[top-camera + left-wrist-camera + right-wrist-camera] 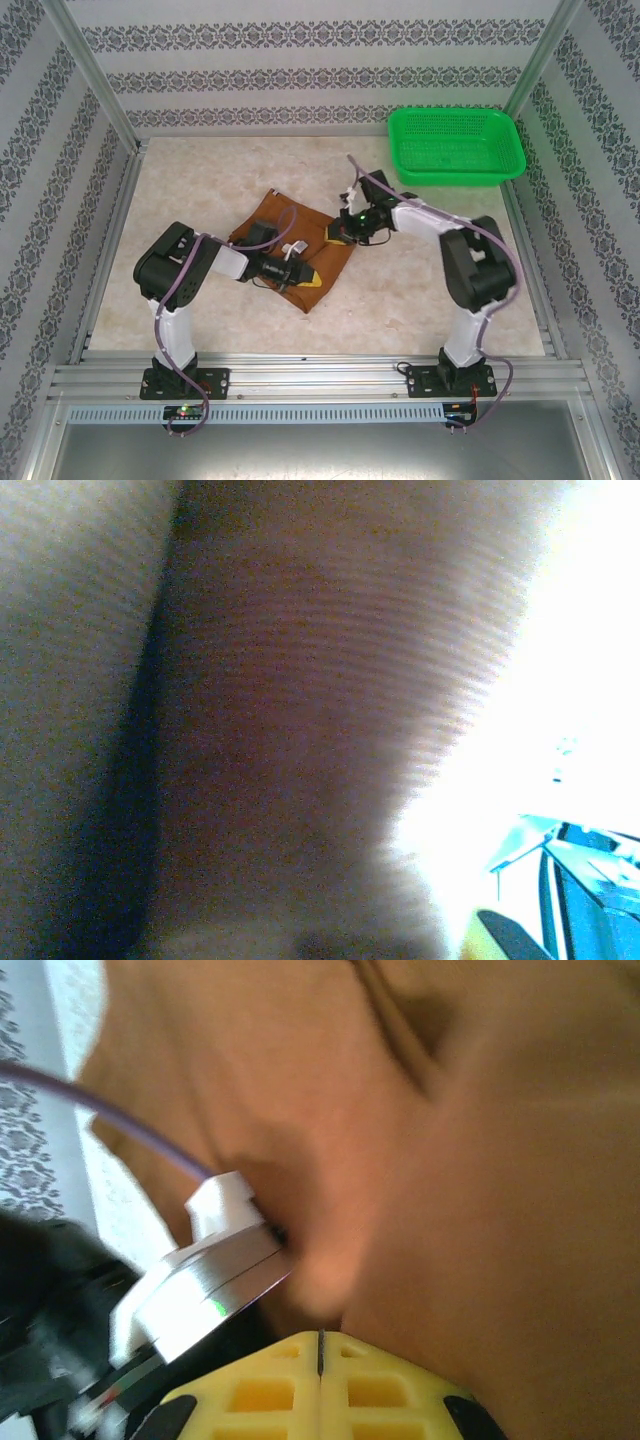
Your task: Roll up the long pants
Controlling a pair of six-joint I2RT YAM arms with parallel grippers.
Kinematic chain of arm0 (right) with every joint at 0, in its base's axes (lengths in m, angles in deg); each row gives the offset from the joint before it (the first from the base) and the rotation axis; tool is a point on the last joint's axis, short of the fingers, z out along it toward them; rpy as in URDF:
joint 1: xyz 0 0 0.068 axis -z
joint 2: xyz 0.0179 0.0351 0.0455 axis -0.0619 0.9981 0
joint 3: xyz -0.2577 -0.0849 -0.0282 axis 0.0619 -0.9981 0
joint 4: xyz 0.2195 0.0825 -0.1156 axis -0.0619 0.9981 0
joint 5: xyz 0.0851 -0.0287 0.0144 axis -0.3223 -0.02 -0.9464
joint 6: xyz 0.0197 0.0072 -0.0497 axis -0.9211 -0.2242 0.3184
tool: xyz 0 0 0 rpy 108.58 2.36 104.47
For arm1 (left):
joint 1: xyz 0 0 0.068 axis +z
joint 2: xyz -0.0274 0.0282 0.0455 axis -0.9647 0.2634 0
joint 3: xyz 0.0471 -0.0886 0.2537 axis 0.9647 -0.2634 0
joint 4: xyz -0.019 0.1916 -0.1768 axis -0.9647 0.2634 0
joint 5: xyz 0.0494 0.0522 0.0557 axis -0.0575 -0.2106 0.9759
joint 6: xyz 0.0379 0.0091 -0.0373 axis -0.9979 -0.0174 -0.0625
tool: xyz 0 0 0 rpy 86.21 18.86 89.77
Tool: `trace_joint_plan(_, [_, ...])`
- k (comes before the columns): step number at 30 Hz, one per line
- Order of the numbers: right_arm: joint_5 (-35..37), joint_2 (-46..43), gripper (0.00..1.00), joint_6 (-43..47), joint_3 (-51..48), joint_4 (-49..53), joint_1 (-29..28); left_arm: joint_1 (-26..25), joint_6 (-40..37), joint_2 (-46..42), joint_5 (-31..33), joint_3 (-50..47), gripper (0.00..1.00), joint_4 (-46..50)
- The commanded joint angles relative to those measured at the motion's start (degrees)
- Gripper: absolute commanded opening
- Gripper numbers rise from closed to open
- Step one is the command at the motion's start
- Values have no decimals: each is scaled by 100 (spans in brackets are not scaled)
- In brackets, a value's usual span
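The long pants (277, 214), rust-brown, lie folded into a compact packet at the middle of the table. My left gripper (305, 277) rests low on the packet's near right part, and a yellow fingertip shows there. In the left wrist view, blurred brown cloth (300, 730) lies against the lens and hides the jaws. My right gripper (338, 232) sits at the packet's right edge. Its yellow fingers (270, 1395) are shut together with only a thin seam between them. The right gripper's tips (320, 1345) press against the brown cloth (500, 1210).
A green basket (455, 145) stands at the back right corner. The left arm's silver-and-white wrist part (215, 1275), with a purple cable, sits close to my right fingers. Metal frame rails border the table on all sides.
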Motion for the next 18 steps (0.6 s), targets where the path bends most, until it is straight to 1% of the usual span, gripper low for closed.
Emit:
trace_joint_plan(1, [109, 966, 0, 51, 130, 63, -298, 136, 220, 179, 78, -57, 13, -272])
trace_joint_plan(2, [97, 1125, 0, 5, 179, -5, -351, 132, 50, 102, 108, -3, 22, -105])
trace_joint_plan(3, [115, 1259, 0, -76, 165, -140, -399, 133, -357, -71, 212, 99, 31, 391])
trace_joint_plan(4, [157, 1359, 0, -136, 184, -170, -443, 131, -913, -350, 360, 226, 56, 1027])
trace_joint_plan(5, [137, 1415, 0, -170, 197, -198, -486, 124, -1731, -728, 716, 441, 69, 2113])
trace_joint_plan(6, [151, 1435, 0, -211, 185, -214, -512, 95, -2470, -1107, 1281, 684, 69, 3114])
trace_joint_plan(7, [183, 1438, 0, -240, 164, -217, -542, -1, -3139, -1550, 2032, 927, 70, 4026])
trace_joint_plan(8, [166, 1433, 0, -258, 131, -246, -563, -100, -3502, -1897, 2760, 1125, 73, 4595])
trace_joint_plan(9, [143, 1434, 0, -265, 109, -249, -582, -206, -3742, -2242, 3689, 1333, 99, 5168])
trace_joint_plan(10, [130, 1436, 0, -281, 85, -253, -596, -382, -3914, -2535, 4624, 1484, 100, 5496])
trace_joint_plan(11, [113, 1427, 0, -309, 43, -286, -605, -686, -4131, -2888, 5445, 1545, 100, 5648])
trace_joint_plan(12, [110, 1428, 0, -341, 8, -302, -605, -1018, -4262, -3134, 6244, 1543, 100, 5705])
trace_joint_plan(14, [10, 1420, 0, -419, -110, -386, -597, -1848, -4665, -3402, 7612, 1499, 100, 5752])
trace_joint_plan(17, [16, 1302, 0, -516, -351, -535, -596, -3036, -4971, -3058, 9612, 1571, 100, 5958])
trace_joint_plan(18, [25, 1275, 0, -551, -441, -607, -596, -3420, -4973, -2879, 10540, 1603, 100, 5981])
